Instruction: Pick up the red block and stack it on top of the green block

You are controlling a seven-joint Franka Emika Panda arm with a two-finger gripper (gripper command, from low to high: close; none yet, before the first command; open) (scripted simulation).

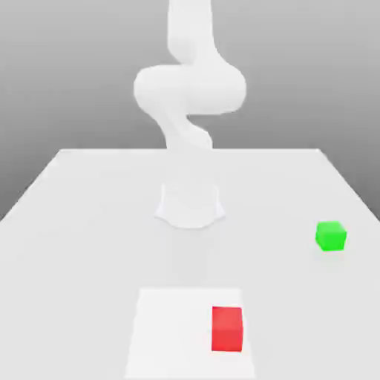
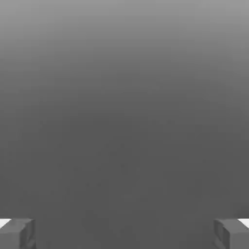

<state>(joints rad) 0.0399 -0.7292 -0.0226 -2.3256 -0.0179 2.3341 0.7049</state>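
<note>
The red block (image 1: 227, 328) is a small plain cube near the front of the white table (image 1: 89, 223), a little to the exterior view's right of centre. Farther back, toward the exterior view's right, the green block (image 1: 331, 236) rests on the table, well apart from the red one. In the hand view my gripper (image 2: 124, 234) is open. Its two grey fingertips (image 2: 17, 234) stand wide apart with nothing between them, against a plain grey background.
The white arm (image 1: 189, 89) rises from its round base (image 1: 190, 204) at the middle of the table. A brighter white rectangular patch (image 1: 174, 334) lies at the front, and the red block overlaps its right part. Bare tabletop separates the two blocks.
</note>
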